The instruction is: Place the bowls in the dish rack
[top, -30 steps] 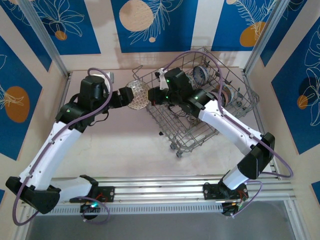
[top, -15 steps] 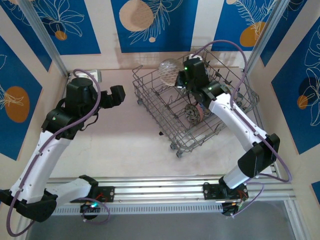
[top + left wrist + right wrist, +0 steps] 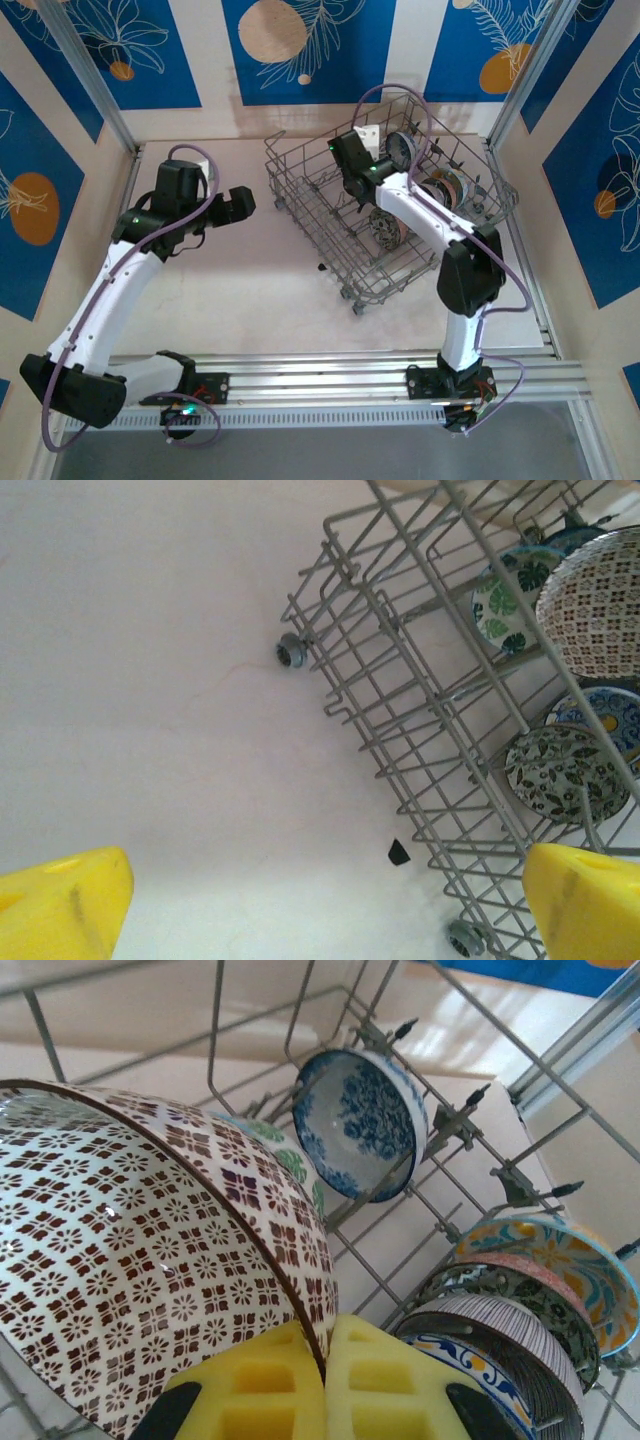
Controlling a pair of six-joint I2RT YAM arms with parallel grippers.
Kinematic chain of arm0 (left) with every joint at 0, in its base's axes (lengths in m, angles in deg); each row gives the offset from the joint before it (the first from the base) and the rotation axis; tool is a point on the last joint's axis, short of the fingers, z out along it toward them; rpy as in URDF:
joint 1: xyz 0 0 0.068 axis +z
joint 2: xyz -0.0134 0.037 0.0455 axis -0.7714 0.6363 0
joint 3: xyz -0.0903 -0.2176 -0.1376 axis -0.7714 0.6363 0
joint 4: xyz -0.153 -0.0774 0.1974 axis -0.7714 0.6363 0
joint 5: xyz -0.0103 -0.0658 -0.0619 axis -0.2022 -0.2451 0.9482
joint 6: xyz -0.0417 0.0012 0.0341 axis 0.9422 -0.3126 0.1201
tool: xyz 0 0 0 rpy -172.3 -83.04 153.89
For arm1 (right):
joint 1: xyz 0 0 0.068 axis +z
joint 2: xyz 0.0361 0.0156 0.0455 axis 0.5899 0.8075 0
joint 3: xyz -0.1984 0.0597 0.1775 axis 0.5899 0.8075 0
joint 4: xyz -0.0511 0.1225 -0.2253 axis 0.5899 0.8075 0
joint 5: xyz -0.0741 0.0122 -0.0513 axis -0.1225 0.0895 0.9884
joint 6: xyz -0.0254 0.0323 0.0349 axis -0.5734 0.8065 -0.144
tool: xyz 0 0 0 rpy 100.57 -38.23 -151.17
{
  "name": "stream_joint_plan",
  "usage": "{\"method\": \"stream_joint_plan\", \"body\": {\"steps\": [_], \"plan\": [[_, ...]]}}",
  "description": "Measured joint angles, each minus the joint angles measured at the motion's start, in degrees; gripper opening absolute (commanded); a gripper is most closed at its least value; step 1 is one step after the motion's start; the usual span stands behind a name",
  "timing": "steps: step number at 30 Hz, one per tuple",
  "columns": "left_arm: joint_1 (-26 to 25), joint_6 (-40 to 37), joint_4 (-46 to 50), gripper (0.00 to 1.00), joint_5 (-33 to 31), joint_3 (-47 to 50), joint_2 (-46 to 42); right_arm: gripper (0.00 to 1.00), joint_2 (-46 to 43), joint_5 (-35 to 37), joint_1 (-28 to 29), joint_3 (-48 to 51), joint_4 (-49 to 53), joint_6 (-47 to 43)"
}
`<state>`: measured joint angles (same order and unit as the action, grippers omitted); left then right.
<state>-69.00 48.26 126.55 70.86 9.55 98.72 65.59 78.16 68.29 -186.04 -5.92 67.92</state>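
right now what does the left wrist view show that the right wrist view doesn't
Left wrist: the open left end effector over bare table, a rack wheel, a small black piece. Right wrist: the right end effector shut on the rim of the brown-patterned bowl, a striped bowl in a row. Both: the dish rack, that brown-patterned bowl, a green-leaf bowl.

There's the pale, pinkish-white flat desk (image 3: 250, 280), matte and plain, and the left wrist view picks up a faint hairline mark across it. On its right half stands the large grey wire dish rack (image 3: 312, 222), skewed to the desk's edges and resting on small grey round wheels (image 3: 291, 650). Just off the rack's near-left side lies a small black chip (image 3: 320, 267), on bare surface, clear of the wires.
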Motion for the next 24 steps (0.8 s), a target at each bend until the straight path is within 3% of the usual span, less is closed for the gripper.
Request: {"method": "stream_joint_plan", "body": {"steps": [14, 24], "plan": [[5.9, 0.0, -0.7, 0.99, 7.2, 5.5, -0.3, 0.00, 7.4, 7.7, -0.7, -9.7, 5.8, 0.6], [8.1, -0.2, -1.6, 0.99, 10.2, 6.4, -0.3, 0.00, 11.5, 10.6, -0.1, -10.3, 5.6, 0.6]]}}
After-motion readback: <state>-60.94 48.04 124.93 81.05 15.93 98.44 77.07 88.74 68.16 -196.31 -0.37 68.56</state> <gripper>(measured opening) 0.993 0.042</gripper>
